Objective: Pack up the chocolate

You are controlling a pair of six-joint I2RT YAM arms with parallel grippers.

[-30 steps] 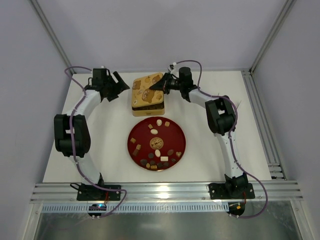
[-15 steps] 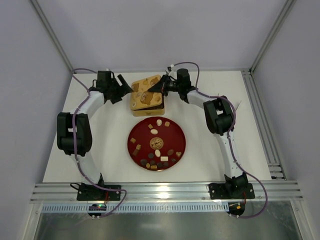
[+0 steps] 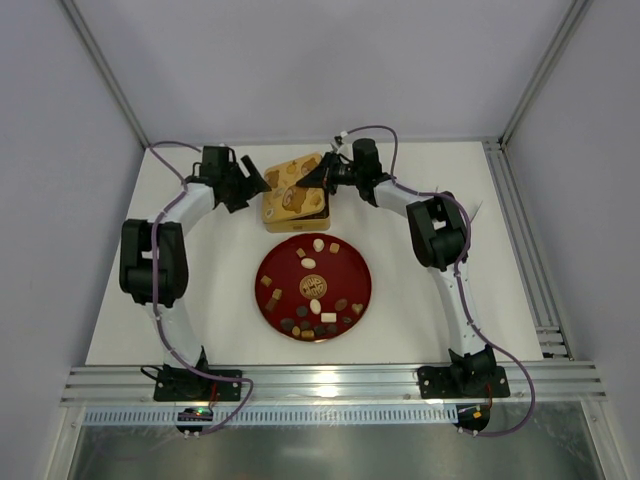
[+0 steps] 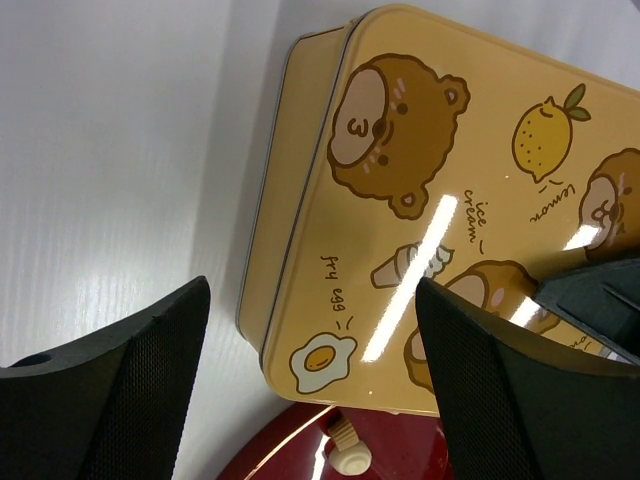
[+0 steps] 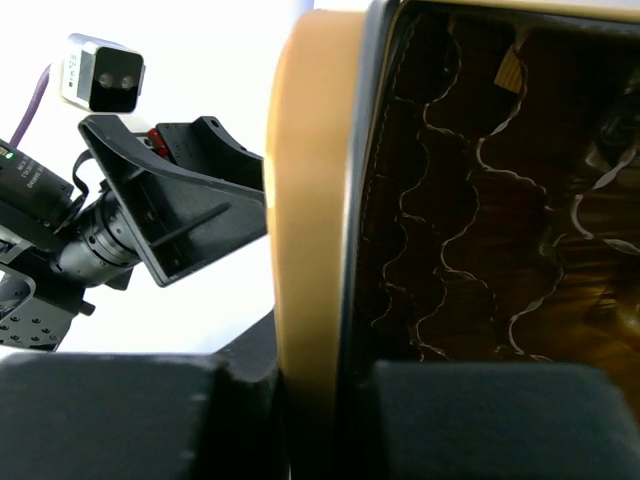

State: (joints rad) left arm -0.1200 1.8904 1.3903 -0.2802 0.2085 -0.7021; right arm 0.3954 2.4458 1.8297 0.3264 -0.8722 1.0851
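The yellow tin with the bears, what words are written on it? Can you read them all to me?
"ice cream" on the tin lid, beside the cone drawing.
"lemon" on the lid, under the lemon drawing.
"fry egg" on the lid, above the egg drawing.
One more word at the lid's right edge is hidden behind the right end effector: not readable.

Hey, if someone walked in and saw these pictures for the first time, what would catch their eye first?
Probably the red plate in the middle of the table, dotted with brown, tan and cream chocolates. Just behind it sits a yellow tin with cartoon bears on its lid; the right gripper has its jaws clamped on the lid's edge, while the left gripper hovers open at the tin's other side.
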